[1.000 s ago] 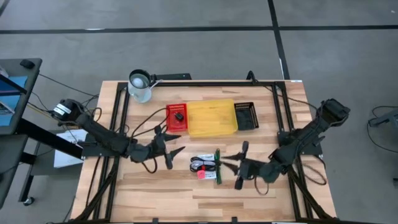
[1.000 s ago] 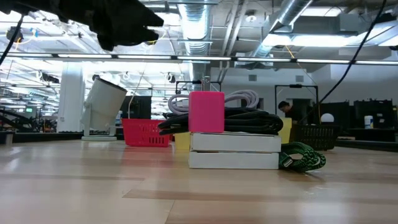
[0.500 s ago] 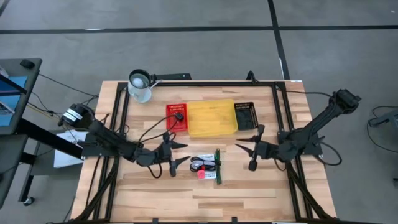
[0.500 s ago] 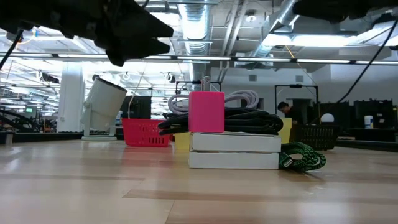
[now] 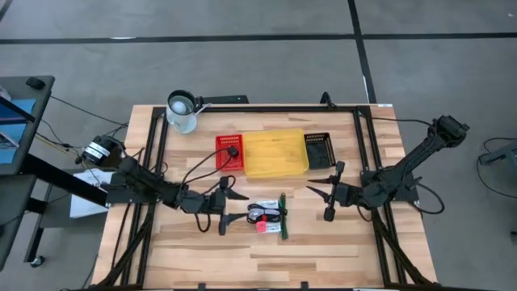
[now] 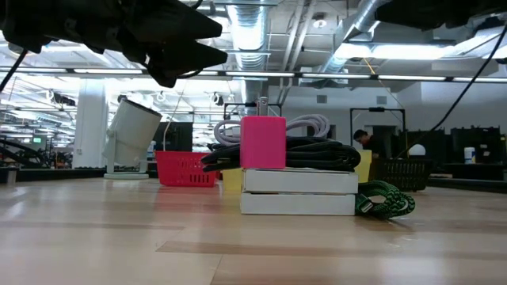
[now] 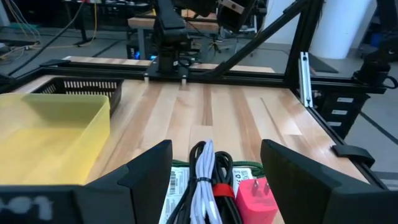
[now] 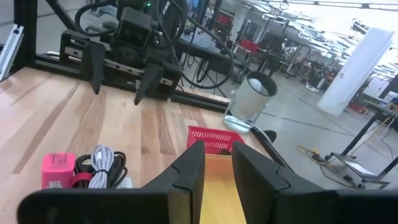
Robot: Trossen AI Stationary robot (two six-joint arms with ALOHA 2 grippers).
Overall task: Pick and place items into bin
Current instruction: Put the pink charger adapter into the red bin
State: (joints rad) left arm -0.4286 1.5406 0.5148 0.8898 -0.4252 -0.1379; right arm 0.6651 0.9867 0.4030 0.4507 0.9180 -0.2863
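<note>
Two dark robot arms hang over the pale wooden slat table [image 5: 339, 246], one from each side. The left gripper [image 5: 229, 212] hovers above the boards just beside the little heap of items, its two fingers spread wide apart with nothing between them; from its own wrist camera the heap lies right ahead, between the finger tips. The right gripper [image 5: 329, 194] is off on the other side of the heap, near the small black mesh basket [image 5: 320, 150], raised off the table, its fingers drawn close with a narrow gap and nothing held.

The heap sits near the middle of the table: a coiled black and white cable [image 7: 204, 180] bound with a red strap, a bright pink plug block [image 6: 263, 143] resting on top, flat white printed packets [image 6: 299, 192] stacked beneath, and a bundled green cord [image 5: 283, 215] at the side facing the right arm. In the low view a green tangle [image 6: 385, 200] lies touching the packets.

Behind the heap stand three bins in a row, touching: a red mesh basket [image 5: 221, 159] with a small black piece [image 5: 233, 151] inside, a translucent yellow plastic bin [image 5: 275, 153], then the black one. A white lamp-like cylinder stands at the far left corner
</note>
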